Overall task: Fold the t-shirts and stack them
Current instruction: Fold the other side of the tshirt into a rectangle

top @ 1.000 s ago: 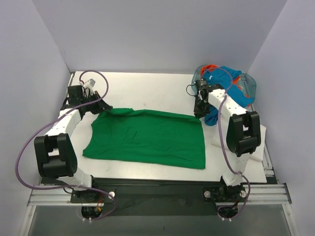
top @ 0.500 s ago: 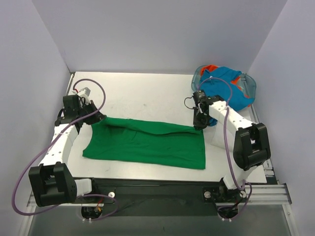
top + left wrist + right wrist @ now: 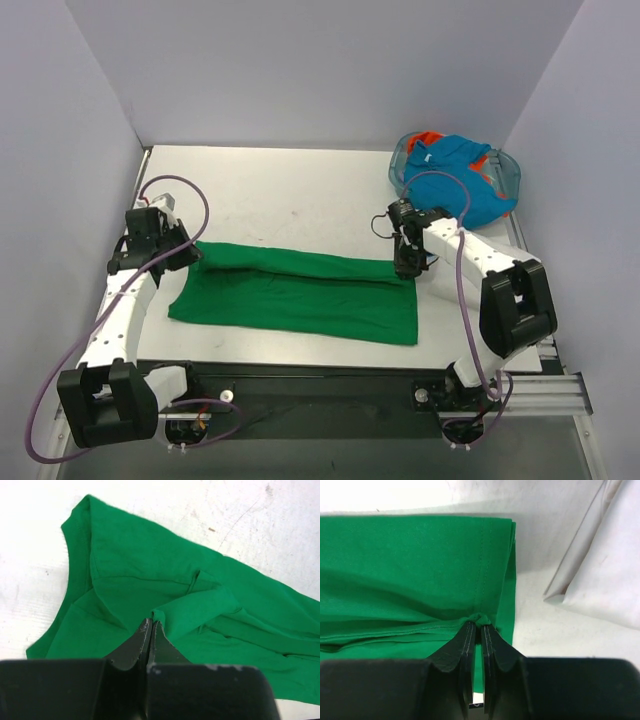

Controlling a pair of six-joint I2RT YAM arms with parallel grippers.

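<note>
Top external view: my left hand and right hand each pinch a far corner of the green t-shirt on the worktop. I should carry both toward 6 o'clock evenly, matching the edges. The turquoise t-shirt lies at 1 o'clock.

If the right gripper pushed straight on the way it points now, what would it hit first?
The green t-shirt: the right gripper is shut on a pinch of it, and more of that shirt lies flat just ahead, with the table likely right beneath.
</note>
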